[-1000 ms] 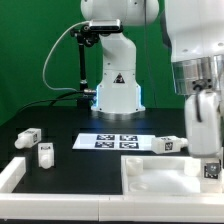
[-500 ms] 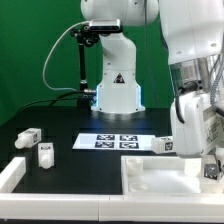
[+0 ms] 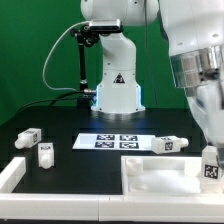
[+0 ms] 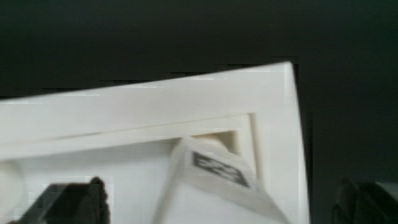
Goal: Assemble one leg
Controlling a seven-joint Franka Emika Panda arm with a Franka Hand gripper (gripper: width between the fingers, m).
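Wrist view shows only the dark tips of the gripper (image 4: 214, 205), spread apart, clamping nothing; one chunky tagged leg (image 4: 219, 172) stands between them on the smooth white tabletop (image 4: 143, 105).

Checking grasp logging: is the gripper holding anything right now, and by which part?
Nothing looks held. In the wrist view the gripper has its fingers wide apart, with the leg between them but clear of both, at the tabletop's corner.

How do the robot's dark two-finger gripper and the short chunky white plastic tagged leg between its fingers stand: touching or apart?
Apart. The wrist view shows the white tagged leg between the open gripper, with a clear gap to the fingers on each side.
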